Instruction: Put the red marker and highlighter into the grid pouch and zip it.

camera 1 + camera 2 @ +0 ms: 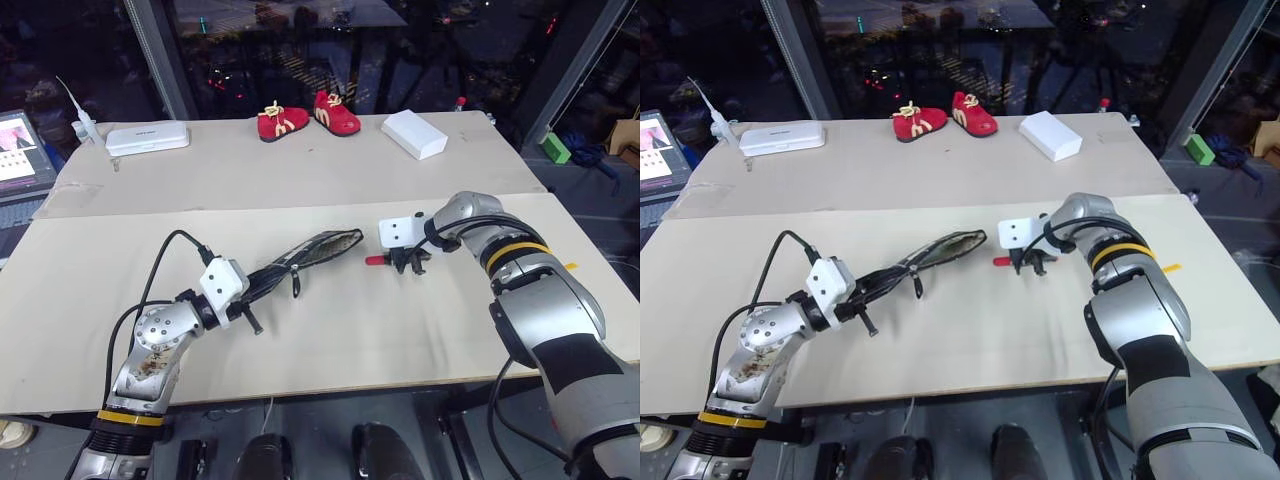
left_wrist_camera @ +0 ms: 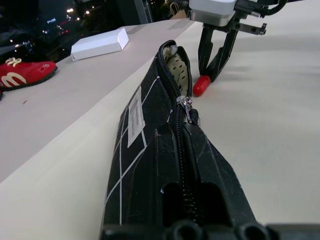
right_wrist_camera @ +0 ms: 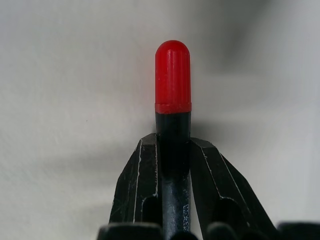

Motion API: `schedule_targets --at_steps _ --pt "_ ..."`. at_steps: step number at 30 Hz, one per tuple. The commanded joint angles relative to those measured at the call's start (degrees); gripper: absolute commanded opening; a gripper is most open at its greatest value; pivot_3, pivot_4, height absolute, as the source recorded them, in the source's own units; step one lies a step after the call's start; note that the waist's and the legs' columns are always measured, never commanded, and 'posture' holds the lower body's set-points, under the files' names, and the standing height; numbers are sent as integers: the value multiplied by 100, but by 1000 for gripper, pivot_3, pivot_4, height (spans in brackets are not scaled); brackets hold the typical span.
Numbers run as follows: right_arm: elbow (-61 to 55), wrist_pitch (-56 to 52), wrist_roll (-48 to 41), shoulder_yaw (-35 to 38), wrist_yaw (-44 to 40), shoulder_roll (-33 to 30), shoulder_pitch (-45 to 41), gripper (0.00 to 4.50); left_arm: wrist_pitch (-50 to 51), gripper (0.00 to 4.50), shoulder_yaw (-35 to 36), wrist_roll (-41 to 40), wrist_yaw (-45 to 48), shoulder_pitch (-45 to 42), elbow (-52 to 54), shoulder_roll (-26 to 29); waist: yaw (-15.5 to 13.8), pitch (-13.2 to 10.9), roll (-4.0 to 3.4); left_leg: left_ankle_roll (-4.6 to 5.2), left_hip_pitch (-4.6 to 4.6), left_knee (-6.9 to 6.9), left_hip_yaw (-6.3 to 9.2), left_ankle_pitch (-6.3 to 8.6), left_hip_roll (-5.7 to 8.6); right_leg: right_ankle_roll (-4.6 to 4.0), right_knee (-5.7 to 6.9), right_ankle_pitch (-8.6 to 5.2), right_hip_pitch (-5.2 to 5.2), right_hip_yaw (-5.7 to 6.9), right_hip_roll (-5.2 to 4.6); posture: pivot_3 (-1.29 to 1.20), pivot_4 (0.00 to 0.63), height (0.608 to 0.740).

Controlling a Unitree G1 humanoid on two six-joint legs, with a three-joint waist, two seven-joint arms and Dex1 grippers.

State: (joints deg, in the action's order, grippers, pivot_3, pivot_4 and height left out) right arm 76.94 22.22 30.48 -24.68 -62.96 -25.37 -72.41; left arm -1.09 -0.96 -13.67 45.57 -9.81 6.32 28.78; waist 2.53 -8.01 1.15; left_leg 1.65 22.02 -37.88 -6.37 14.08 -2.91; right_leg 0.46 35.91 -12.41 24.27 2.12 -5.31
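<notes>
Right wrist view: right gripper (image 3: 172,150) clamped on red marker (image 3: 172,80), red cap ahead of fingertips. Grid pouch (image 1: 310,255) mouth open just left, pinched by left gripper (image 1: 250,290).

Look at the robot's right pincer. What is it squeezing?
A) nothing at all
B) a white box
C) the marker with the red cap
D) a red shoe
C: in the right wrist view the right pincer has its two black fingers pressed against the black barrel of the red marker, with the red cap sticking out past them.
</notes>
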Motion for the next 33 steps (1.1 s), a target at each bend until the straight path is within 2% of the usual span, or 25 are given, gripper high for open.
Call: schedule_targets --at_steps 1,5,8,14,18,22,25,28,33 --pt "66 -115 -67 45 -263 86 123 449 0 0 135 -100 -64 29 253 19 0 0 0 0 1 1 0 0 0 0 -1 0 1 0 0 0 150 740" --pt "38 -198 -254 260 -393 45 127 449 16 0 130 -96 -71 48 289 17 -7 0 0 0 2 1 0 0 0 0 -1 0 1 1 0 0 150 740" --pt "-49 -386 -520 582 -124 -87 61 449 22 0 132 -93 -87 35 273 6 -5 0 0 0 3 1 0 0 -1 0 -2 0 1 1 -1 0 150 740" --pt "-819 456 -994 950 -131 -596 502 449 2 0 116 -113 -44 60 234 15 -23 -1 -2 0 16 1 1 0 0 0 -8 0 10 3 -4 0 150 740" --pt "-2429 701 -1284 1178 155 -1021 1416 449 -1 0 60 -110 13 -2 171 -1 -41 -2 -2 0 18 1 3 0 0 1 -10 0 9 4 -6 0 150 740" --pt "-4919 22 -1820 1567 185 -1243 2468 449 8 0 49 -118 72 -92 100 0 -59 -4 -5 -1 20 3 3 -1 1 2 -9 0 12 4 -9 0 150 740" --pt "-6529 -568 -1797 1676 269 -1388 2924 449 8 0 43 -121 104 -96 89 7 -39 -5 -8 -1 16 3 13 -1 -3 2 -3 0 13 1 -5 0 150 740" --pt "-7225 -970 -1696 1636 394 -1409 3035 449 6 0 46 -118 122 -95 81 5 -43 -6 -8 -1 9 2 20 0 -1 3 -1 0 11 0 -4 0 150 740" --pt "-8107 -1517 -1432 1218 562 -1103 3151 449 -8 0 49 -103 137 -107 51 -11 -105 -6 -7 -1 10 2 12 0 4 3 -6 -1 9 2 0 0 150 740"
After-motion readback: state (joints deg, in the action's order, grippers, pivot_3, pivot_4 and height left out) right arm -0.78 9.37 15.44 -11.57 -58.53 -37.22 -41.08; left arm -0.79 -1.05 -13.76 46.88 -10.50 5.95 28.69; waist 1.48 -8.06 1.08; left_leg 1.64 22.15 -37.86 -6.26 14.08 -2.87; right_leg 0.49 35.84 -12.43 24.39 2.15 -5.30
